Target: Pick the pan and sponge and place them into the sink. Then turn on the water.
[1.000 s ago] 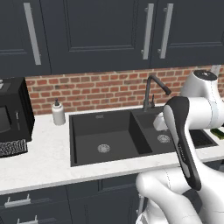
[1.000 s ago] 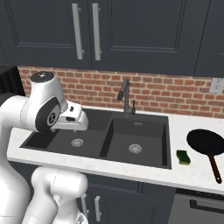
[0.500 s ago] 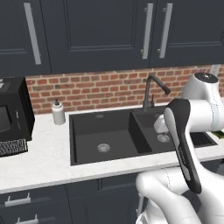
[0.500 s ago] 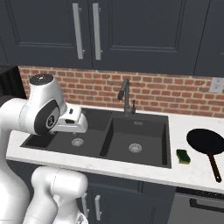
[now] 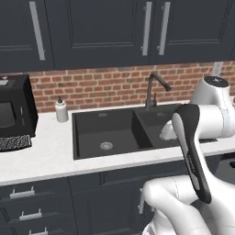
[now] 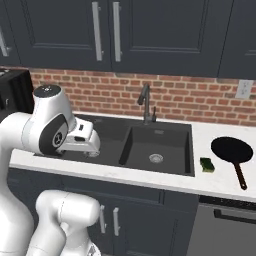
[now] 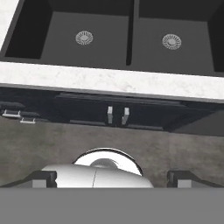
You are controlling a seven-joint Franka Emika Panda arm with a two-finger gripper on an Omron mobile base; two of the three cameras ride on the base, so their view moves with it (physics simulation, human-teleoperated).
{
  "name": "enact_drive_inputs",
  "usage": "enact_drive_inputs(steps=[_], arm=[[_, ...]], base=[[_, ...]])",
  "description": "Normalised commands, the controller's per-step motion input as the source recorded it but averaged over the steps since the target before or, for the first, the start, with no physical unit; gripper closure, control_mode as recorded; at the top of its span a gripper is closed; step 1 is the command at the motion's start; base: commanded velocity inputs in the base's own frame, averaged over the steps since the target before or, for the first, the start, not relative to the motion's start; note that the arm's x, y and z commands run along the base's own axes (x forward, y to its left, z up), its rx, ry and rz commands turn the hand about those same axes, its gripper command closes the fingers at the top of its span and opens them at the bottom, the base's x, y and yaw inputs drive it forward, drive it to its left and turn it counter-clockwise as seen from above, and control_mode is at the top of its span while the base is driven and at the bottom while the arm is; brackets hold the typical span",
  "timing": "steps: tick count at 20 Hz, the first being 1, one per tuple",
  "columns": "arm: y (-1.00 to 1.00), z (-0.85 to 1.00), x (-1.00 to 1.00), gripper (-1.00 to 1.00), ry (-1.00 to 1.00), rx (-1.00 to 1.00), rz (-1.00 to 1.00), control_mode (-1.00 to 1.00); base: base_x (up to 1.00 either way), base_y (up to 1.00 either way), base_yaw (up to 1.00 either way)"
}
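The black pan [image 6: 231, 149] lies on the counter right of the sink [image 6: 170, 142], its handle pointing toward the front edge. Beside it, between pan and sink, sits the small yellow-green sponge [image 6: 206, 165]. The dark gooseneck faucet [image 6: 145, 103] stands behind the basins, with no water running. My gripper [image 6: 91, 151] hangs in front of the counter, far from both objects. Looking down along the hand, the gripper [image 7: 112, 178] is open, its fingertips [image 7: 43, 177] wide apart with nothing between them, short of the counter's front edge and the two drains [image 7: 84, 37].
A white soap dispenser [image 5: 61, 110] stands on the counter left of the sink [image 5: 114, 128], and a black microwave [image 5: 13, 114] sits at the far left. Dark cabinets hang above the brick wall. Drawers and doors [image 7: 117, 114] line the front below the counter.
The hand has dipped very slightly in front of the counter. Pan, sponge and faucet have not moved.
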Motion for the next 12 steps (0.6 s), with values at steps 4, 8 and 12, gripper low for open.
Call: enact_drive_inputs(steps=[4, 8, 12], arm=[[0.00, 0.00, 0.00, -1.00, 0.00, 0.00, 0.00, 1.00], [0.00, 0.00, 0.00, -1.00, 0.00, 0.00, 0.00, 1.00], [0.00, 0.00, 0.00, -1.00, 0.00, 0.00, 0.00, 1.00]], base=[[-0.50, -0.23, -0.02], [-0.21, -0.55, -0.03], [-0.10, -0.77, 0.00]])
